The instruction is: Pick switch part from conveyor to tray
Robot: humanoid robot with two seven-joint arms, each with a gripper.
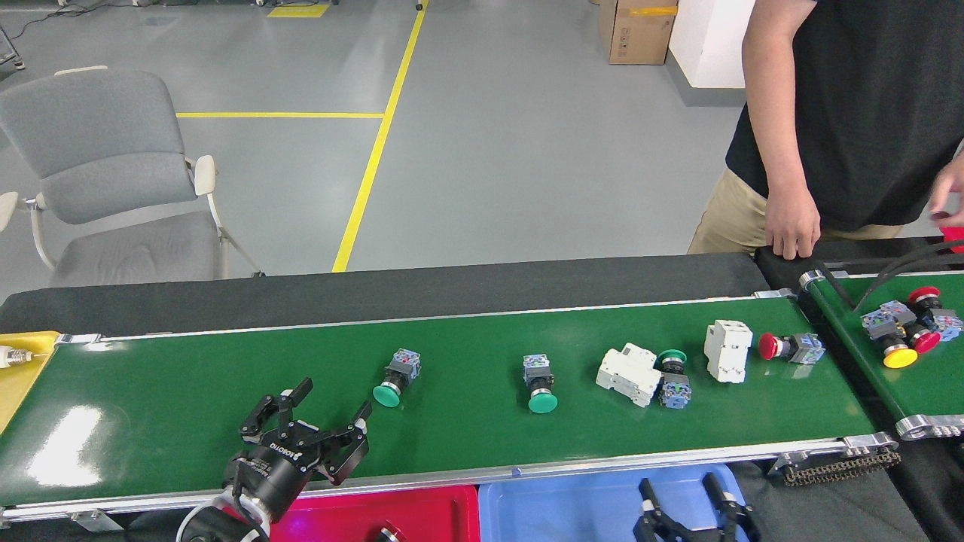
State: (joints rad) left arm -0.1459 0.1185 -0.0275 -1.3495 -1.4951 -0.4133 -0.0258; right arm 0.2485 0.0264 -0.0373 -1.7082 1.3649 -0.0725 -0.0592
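Note:
The conveyor [188,391] is a wide glossy green belt with silver rails. On it lie two green-capped switch parts [397,374] [539,383], two white breakers [629,373] [727,350], a small green-and-blue switch [672,378] and a red-capped one [788,348]. My left gripper [330,403] hangs open over the belt's near edge, just left of and nearer than the first green switch, with nothing in it. My right gripper [679,491] pokes up at the bottom over the blue tray [572,504], its fingers apart and empty. A red tray [422,512] sits beside the blue one.
A narrower green belt [922,391] at the right carries several red and yellow switches [901,331]. A person stands behind it, one hand [791,229] on the black table edge. A yellow tray [19,376] lies at the far left. A grey chair [98,173] stands beyond the table.

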